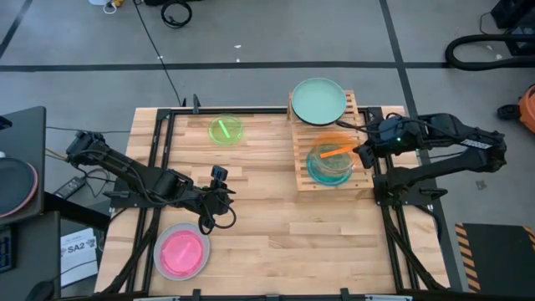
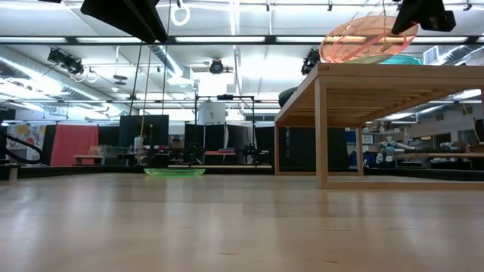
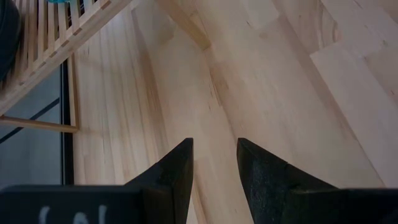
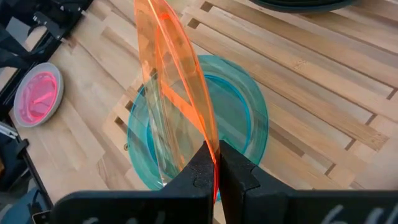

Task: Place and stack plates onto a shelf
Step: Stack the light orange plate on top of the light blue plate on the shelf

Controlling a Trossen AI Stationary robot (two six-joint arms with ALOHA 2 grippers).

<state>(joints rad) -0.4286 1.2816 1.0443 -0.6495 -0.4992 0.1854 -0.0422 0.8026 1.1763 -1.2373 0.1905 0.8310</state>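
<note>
The wooden slat shelf (image 1: 361,109) stands at the table's far right. A mint green plate (image 1: 318,100) lies on its far end and a cyan plate (image 1: 328,171) on its near end. My right gripper (image 4: 216,163) is shut on an orange translucent plate (image 1: 337,149), which hangs tilted over the cyan plate (image 4: 239,118). A green plate (image 1: 225,130) and a grey plate with a pink plate (image 1: 181,251) on it lie flat on the tabletop. My left gripper (image 3: 214,158) stands open over bare wood left of the shelf, with nothing between its fingers. My right gripper pinches the orange plate's rim (image 4: 210,142) between its two fingers, coming from the table's right side and slanting down. The plate (image 2: 368,38) tilts, its held edge higher and its far edge low over the cyan plate. Whether that low edge touches the cyan plate I cannot tell.
The shelf (image 2: 393,75) is raised on legs, with open space beneath. Bare tabletop (image 1: 276,217) lies between the pink plate and the shelf. Black frame rails (image 1: 155,150) run along the table's left and right sides.
</note>
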